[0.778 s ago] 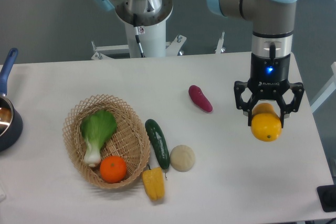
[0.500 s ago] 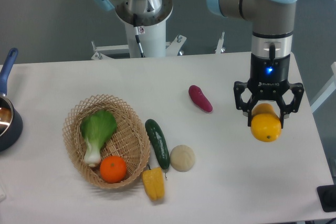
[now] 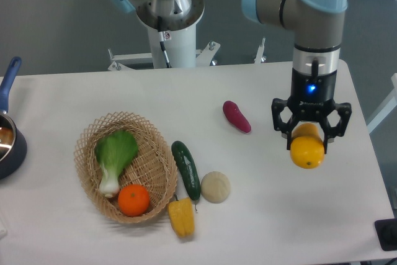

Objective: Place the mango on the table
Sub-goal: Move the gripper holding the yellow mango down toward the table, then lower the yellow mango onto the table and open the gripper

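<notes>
So the tool (image 3: pixel 307 143) is clamped on the mango (image 3: pixel 307 151), fingers down either side of it, holding it over the right part of the white table (image 3: pixel 273 215). A purple sweet potato (image 3: pixel 237 116) lies just left of it. Further left there's a cucumber (image 3: pixel 186 169), a yellow bell pepper (image 3: pixel 181 216), and a wicker basket (image 3: pixel 149 153) with bok choy (image 3: pixel 115 156) and an orange (image 3: pixel 134 200) inside.

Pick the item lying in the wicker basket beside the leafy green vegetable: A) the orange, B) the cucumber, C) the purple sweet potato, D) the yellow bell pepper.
A: the orange sits inside the basket below the green vegetable; the other three lie on the table.
</notes>
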You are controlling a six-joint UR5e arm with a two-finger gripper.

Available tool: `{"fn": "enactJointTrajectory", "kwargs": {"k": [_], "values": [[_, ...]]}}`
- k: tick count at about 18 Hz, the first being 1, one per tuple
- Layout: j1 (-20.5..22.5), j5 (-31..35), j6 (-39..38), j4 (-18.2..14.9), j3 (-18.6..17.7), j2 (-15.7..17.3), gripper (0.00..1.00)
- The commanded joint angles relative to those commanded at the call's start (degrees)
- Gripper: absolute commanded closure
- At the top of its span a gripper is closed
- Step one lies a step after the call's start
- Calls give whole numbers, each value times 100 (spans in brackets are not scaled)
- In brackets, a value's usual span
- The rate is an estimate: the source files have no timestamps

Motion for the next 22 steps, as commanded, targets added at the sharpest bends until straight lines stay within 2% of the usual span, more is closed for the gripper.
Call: {"fn": "enactJointTrajectory", "kwargs": {"k": [5, 10, 15, 22], "values": [[9, 677, 792, 17, -167, -325, 60], [18, 783, 1145, 26, -273, -755, 60], [26, 792, 1022, 26, -220, -1107, 60], [-26, 748, -260, 35, -80, -1301, 60]]}}
